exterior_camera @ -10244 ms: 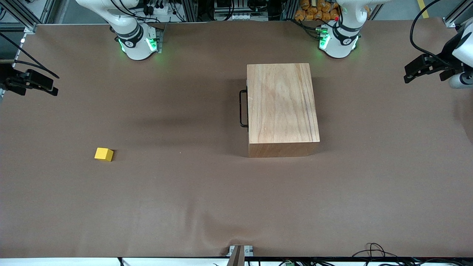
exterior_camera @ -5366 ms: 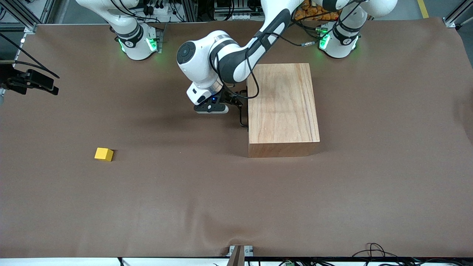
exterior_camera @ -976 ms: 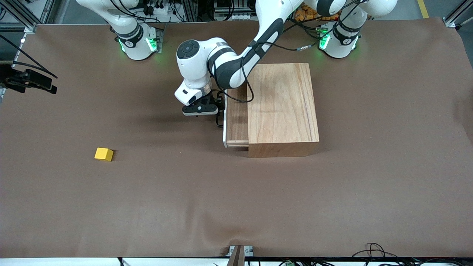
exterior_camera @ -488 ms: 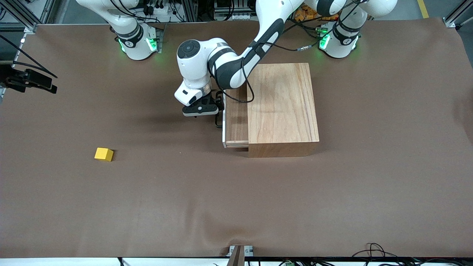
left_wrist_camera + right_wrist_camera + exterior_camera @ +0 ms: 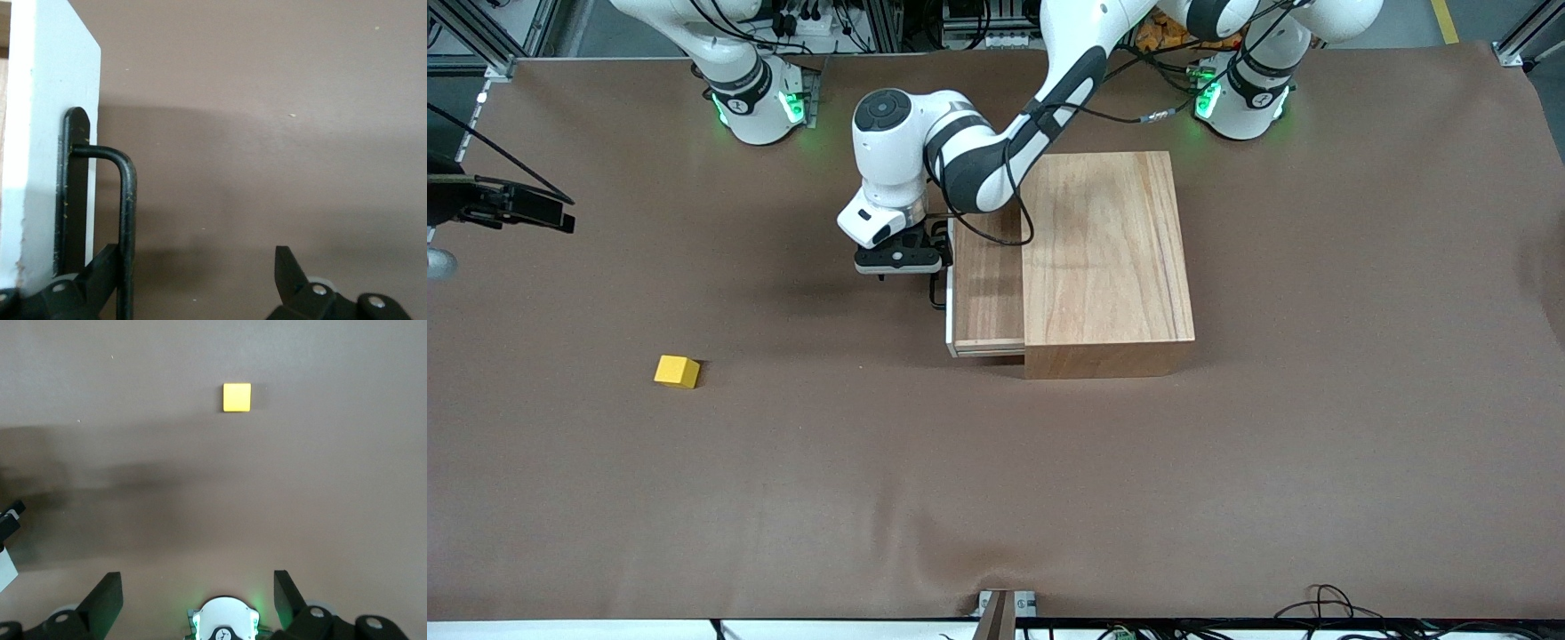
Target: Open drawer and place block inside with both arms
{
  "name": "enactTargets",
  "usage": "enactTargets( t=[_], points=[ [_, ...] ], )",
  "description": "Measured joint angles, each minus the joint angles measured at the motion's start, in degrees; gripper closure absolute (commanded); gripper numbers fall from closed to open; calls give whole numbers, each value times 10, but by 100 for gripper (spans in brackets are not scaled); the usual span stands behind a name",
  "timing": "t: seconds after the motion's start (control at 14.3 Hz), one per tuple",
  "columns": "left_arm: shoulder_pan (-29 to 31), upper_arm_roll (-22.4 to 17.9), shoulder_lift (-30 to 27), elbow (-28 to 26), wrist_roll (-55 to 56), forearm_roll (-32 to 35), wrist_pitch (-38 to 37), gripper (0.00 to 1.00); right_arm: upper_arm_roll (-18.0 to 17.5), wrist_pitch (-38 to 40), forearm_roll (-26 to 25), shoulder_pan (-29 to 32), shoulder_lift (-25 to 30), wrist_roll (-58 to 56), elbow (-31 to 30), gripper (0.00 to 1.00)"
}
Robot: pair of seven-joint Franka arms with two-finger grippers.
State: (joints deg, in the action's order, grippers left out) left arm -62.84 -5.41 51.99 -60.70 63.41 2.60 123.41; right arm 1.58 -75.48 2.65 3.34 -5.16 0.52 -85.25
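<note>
The drawer (image 5: 987, 289) stands partly pulled out of the wooden box (image 5: 1107, 258), toward the right arm's end of the table. My left gripper (image 5: 911, 267) is at the drawer's black bar handle (image 5: 935, 292). In the left wrist view, my left gripper (image 5: 193, 273) is open, and the handle (image 5: 125, 213) runs just inside one finger (image 5: 100, 267), next to the white front (image 5: 47, 133). The yellow block (image 5: 677, 371) lies on the table, nearer the front camera. My right gripper (image 5: 551, 213) is open and empty, up over the table's edge. The right wrist view shows the block (image 5: 237, 397) well apart from my right gripper (image 5: 193, 587).
The table is covered in brown cloth (image 5: 996, 489). The two green-lit arm bases (image 5: 760, 102) (image 5: 1240, 98) stand along the edge farthest from the front camera. The right arm's base (image 5: 223, 620) also shows in the right wrist view.
The drawer has slid farther out toward the right arm's end, with my left gripper moving along at the handle. My right gripper has shifted slightly over the table's edge.
</note>
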Motion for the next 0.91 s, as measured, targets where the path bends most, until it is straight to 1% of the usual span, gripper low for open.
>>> enactTargets(
  t=[0.14,0.35,0.56,0.7,0.84,0.91],
  points=[
    [-1,1,1,0,1,0,11,0,-2,18,3,0,-13,0,0,0],
    [-5,16,7,0,37,-8,58,0,-1,28,3,0,-42,0,0,0],
    [-5,15,6,8,47,-10,64,0,0,29,3,8,-63,0,0,0],
    [-6,15,-6,20,48,-10,47,0,1,40,3,25,-70,0,0,0],
    [-5,12,-33,27,43,-8,-1,0,2,36,3,34,-76,0,0,0],
    [-4,11,-52,29,41,-1,-30,0,1,21,3,34,-81,0,-2,0]
  ],
)
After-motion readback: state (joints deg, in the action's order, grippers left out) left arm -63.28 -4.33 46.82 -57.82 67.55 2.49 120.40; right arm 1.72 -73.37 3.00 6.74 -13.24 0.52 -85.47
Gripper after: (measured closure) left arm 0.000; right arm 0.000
